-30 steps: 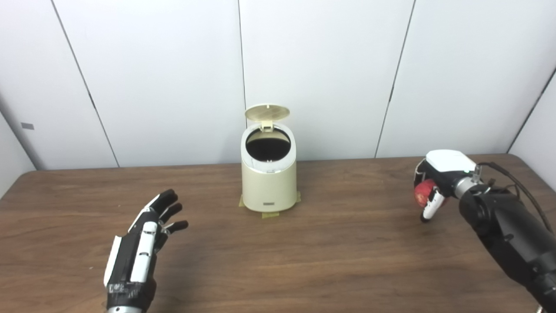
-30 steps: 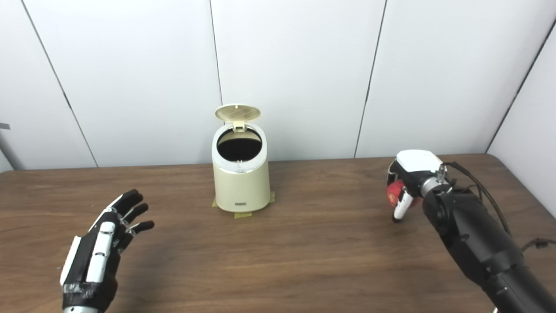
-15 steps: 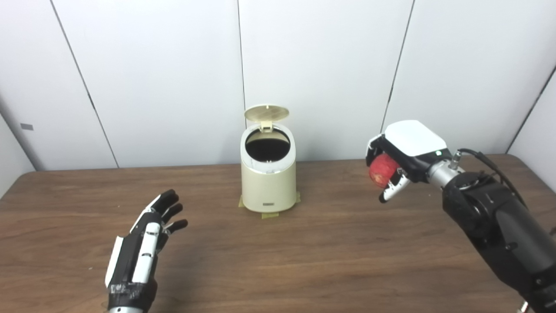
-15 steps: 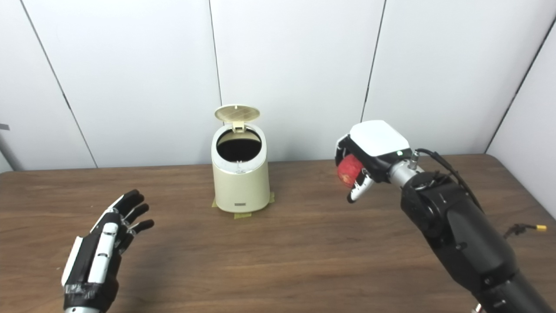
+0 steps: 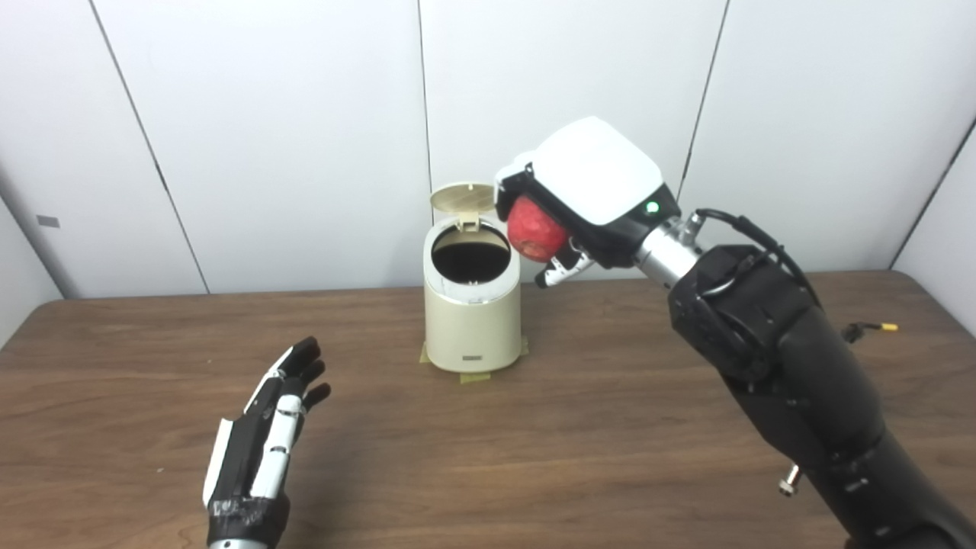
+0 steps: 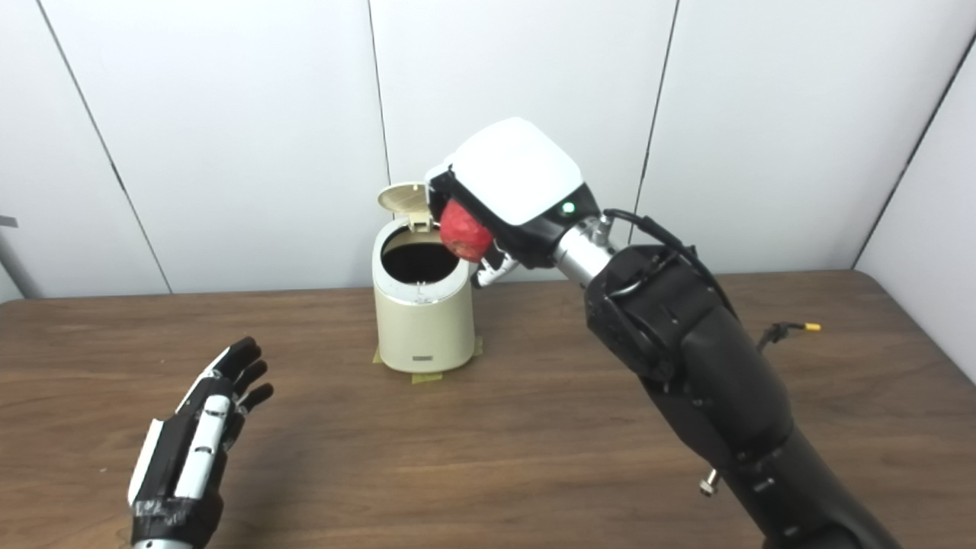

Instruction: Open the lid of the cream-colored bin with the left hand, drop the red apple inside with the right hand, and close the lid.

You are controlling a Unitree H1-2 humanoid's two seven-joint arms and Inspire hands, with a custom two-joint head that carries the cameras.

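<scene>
The red apple (image 5: 534, 227) is held closed in the right hand (image 5: 579, 200) beside the rim of the cream-colored bin (image 5: 473, 320), so if released now it could be bounced off the edge, while the left hand (image 5: 263, 450) is kept open and empty.

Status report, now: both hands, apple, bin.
Left robot hand open, low over table. Right robot hand shut on apple, beside bin opening. Lid up; path unobstructed.
</scene>
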